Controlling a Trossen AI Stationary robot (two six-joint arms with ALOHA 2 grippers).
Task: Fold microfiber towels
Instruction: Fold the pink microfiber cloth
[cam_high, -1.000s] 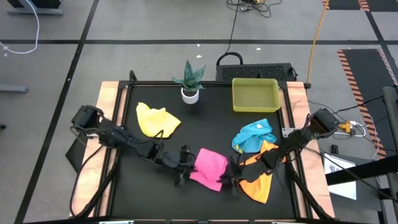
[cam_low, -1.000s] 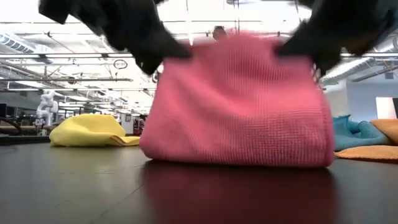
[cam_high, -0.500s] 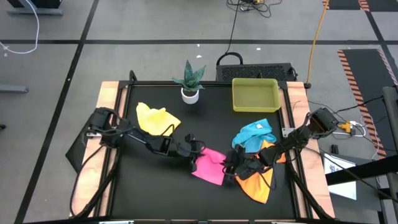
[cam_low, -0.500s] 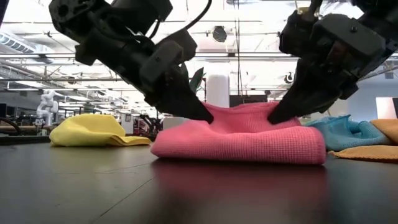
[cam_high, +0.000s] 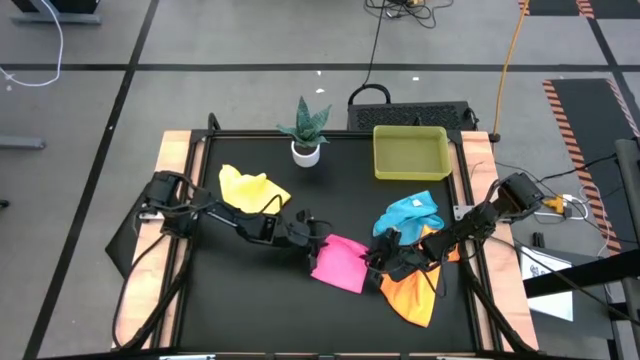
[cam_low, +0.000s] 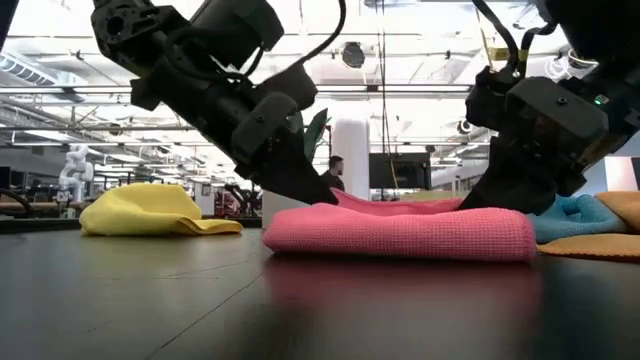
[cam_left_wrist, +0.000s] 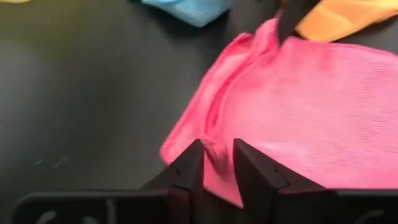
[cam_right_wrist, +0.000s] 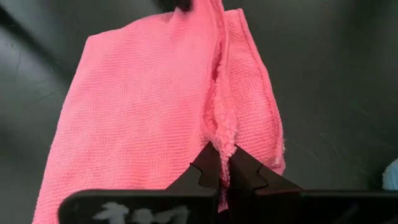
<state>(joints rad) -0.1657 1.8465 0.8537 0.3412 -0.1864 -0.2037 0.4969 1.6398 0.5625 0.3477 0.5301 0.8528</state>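
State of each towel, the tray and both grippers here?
pink towel: folded flat, both grippers at its far edge
yellow towel: crumpled
light blue towel: crumpled
orange towel: crumpled
tray: empty
left gripper: slightly open around the pink edge
right gripper: shut on the pink edge

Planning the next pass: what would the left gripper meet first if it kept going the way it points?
Probably the pink towel itself: the left gripper sits at its edge, pointing across it toward the right gripper.

We reckon robotics lab: taped grey floor (cam_high: 250, 90), loose cables (cam_high: 375, 40), exposed ceiling ducts (cam_low: 60, 95), white robot (cam_low: 72, 170) in background.
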